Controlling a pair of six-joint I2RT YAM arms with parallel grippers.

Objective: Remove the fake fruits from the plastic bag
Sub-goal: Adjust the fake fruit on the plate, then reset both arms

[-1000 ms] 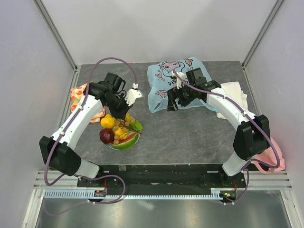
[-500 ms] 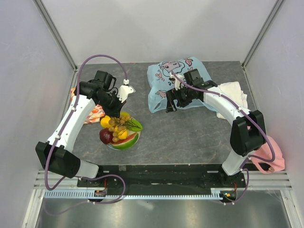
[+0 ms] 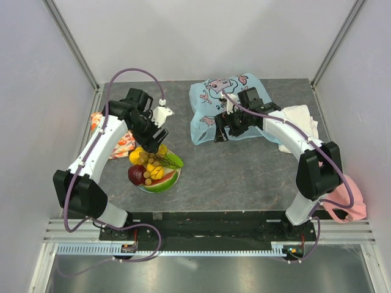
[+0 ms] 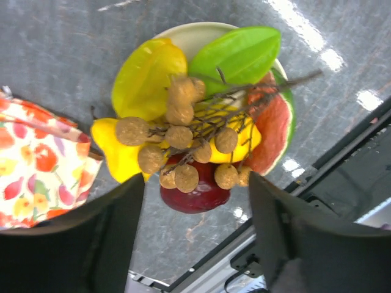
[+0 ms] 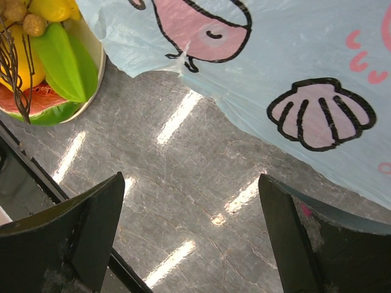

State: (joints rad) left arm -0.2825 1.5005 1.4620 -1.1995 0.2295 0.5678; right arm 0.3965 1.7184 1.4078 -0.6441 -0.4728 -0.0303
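The fake fruits are heaped on a round plate (image 3: 175,181): a lemon (image 3: 135,157), a dark red apple (image 3: 137,175), a watermelon slice (image 3: 164,182), a green piece (image 3: 173,161) and a tan grape bunch (image 3: 153,160) on top. My left gripper (image 3: 157,143) hovers just above the heap. In its wrist view the grape bunch (image 4: 183,146) lies on the fruit beyond my left gripper (image 4: 195,244), which is open and empty. The light-blue plastic bag (image 3: 226,105) lies at the back. My right gripper (image 3: 221,131) stands open at the bag's near edge, with bare table between its fingers (image 5: 79,226).
An orange-red patterned cloth (image 3: 119,144) lies left of the plate, partly under the left arm. A white towel (image 3: 300,119) sits right of the bag. A pink object (image 3: 351,202) lies at the near right. Walls close in the table on three sides.
My left gripper has opened, and the grape bunch now rests on the fruit heap. The left arm shifted a little over the plate. The right arm has hardly moved.
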